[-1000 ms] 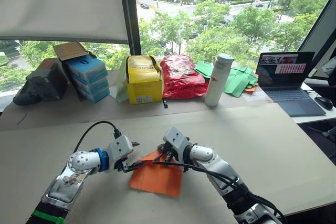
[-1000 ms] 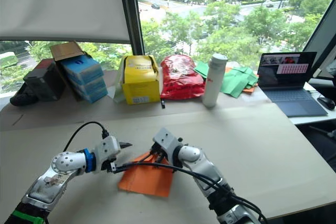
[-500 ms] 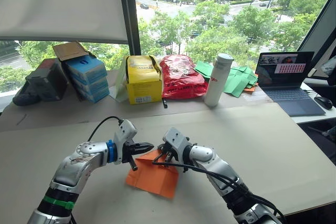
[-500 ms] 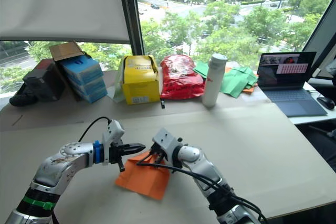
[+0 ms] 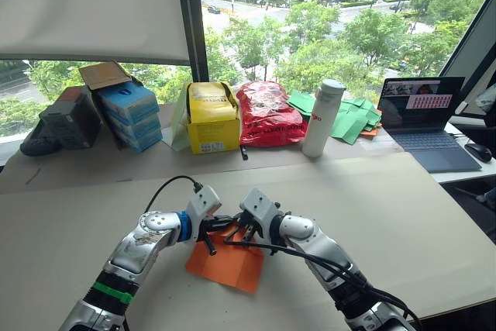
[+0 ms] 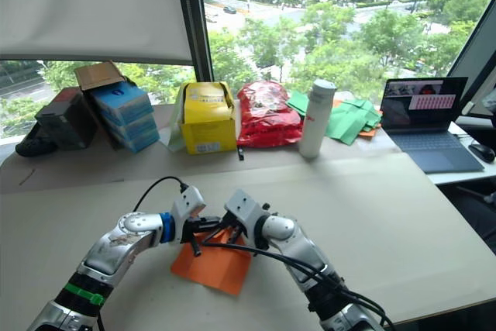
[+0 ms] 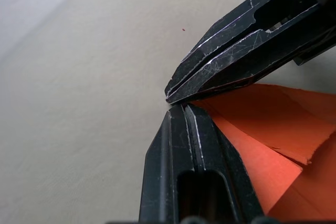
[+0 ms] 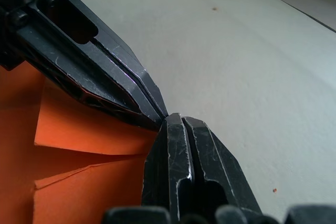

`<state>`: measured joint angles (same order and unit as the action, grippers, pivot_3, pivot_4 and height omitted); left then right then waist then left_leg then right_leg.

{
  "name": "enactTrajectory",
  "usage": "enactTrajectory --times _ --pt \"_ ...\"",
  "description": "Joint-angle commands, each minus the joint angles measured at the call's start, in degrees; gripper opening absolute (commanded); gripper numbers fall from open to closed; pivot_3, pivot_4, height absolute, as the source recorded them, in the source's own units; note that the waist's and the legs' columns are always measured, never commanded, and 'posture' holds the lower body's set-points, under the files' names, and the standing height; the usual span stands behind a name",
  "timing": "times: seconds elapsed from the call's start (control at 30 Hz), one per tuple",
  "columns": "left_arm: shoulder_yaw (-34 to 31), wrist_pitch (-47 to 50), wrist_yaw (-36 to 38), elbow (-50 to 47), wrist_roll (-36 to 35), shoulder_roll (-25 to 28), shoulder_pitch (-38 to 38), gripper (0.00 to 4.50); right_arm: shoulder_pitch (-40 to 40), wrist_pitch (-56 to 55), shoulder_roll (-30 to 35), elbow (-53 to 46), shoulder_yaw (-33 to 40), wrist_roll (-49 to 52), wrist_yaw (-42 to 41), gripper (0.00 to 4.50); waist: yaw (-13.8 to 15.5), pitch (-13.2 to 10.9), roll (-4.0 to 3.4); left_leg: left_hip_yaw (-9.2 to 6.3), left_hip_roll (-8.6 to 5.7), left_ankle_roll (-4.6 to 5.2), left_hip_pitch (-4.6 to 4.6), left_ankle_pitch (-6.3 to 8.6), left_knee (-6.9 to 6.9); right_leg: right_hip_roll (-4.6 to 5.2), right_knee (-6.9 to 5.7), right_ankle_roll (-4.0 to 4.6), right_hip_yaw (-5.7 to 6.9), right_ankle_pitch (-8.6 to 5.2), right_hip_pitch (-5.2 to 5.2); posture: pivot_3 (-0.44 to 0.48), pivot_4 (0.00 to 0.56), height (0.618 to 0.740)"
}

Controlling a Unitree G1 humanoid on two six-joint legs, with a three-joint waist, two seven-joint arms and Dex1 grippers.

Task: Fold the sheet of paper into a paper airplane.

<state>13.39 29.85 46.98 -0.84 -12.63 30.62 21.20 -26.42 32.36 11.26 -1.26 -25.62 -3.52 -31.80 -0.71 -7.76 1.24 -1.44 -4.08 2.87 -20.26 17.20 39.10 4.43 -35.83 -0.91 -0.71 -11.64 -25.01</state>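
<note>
The creased orange sheet of paper (image 5: 226, 263) lies flat on the smooth beige table (image 5: 403, 215), bare surface all round. At its far corner, left gripper (image 7: 170, 104) and right gripper (image 8: 167, 118) meet tip-to-tip, both clamped closed on the paper's edge.

Silver-grey arms w/ black cables; left hand (image 5: 219, 225) has blue wrist ring, green forearm band; right hand (image 5: 242, 229) white housing; scratched black fingers (image 7: 185, 145).
</note>
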Motion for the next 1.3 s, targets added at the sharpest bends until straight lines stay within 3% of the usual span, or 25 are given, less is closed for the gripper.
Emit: enactTrajectory --times 0.03,0.8,1.3 --pt "1.4 1.05 -0.45 1.97 2.57 1.04 -2.54 0.01 0.98 1.01 0.09 -0.21 -1.16 -0.72 -0.25 0.0 -0.05 0.02 0.01 0.0 0.0 0.0 0.02 0.0 0.0 0.0 0.0 0.0 -0.01 0.0 0.01 0.0 0.15 0.74" --pt "-6.17 4.06 0.4 -8.63 0.12 10.97 -19.26 0.01 0.91 0.08 -0.31 0.4 -1.59 -0.93 -0.87 0.0 -1.73 0.11 -0.07 0.0 0.09 0.05 0.11 0.04 -0.21 -0.02 -0.01 0.01 -0.05 -0.01 -0.04 0.0 0.15 0.74" --pt "-8.67 5.02 0.95 -11.59 -1.3 13.09 -18.85 0.01 0.06 -1.73 -0.16 -1.0 0.08 -0.34 -0.78 0.0 -1.76 0.15 -0.15 0.0 0.11 0.11 0.14 0.08 -0.26 -0.03 -0.03 0.02 -0.04 -0.01 -0.05 0.0 0.15 0.74"
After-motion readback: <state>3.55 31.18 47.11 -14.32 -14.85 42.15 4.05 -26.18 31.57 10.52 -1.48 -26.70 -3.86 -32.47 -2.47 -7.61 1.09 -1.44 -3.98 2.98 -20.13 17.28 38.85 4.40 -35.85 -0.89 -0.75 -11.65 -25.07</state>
